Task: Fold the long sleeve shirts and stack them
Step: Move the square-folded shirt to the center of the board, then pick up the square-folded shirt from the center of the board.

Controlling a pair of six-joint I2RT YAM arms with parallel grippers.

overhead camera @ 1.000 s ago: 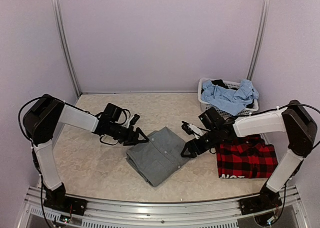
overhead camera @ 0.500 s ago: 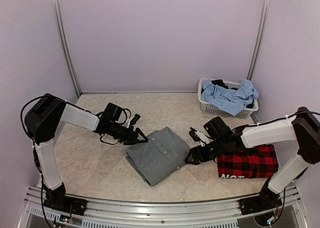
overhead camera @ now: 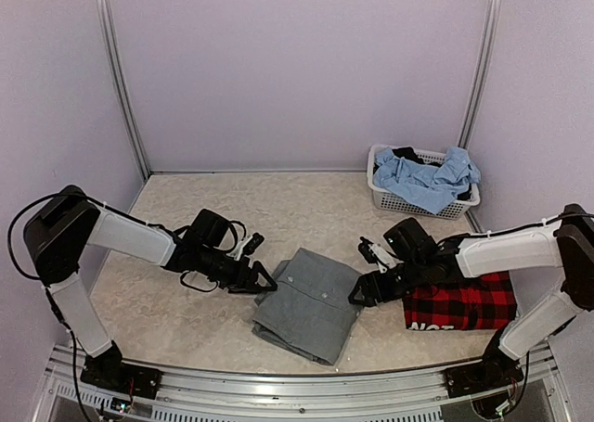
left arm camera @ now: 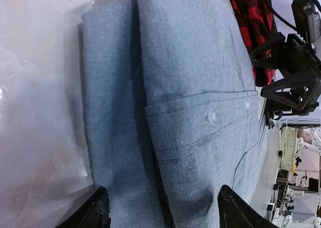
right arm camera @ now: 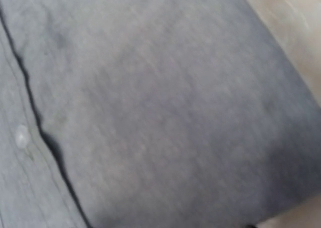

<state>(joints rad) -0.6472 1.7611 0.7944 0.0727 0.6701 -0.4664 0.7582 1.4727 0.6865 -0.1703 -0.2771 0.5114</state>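
- The right wrist view is blurred and filled by the grey shirt (right arm camera: 160,107), which runs off every edge of the picture.
- In the left wrist view, the left claw (left arm camera: 165,214) shows only two dark fingertips (left arm camera: 98,213) at the bottom edge. The shirt is cut off at the top and bottom.
- From above, the right arm (overhead camera: 501,250) hides the far left part of the plaid shirt (overhead camera: 459,306). Its white lettering (overhead camera: 429,326) at the near edge is too partial to read.
- In the basket (overhead camera: 382,198), a dark item (overhead camera: 406,153) lies mostly buried under blue cloth (overhead camera: 422,183).
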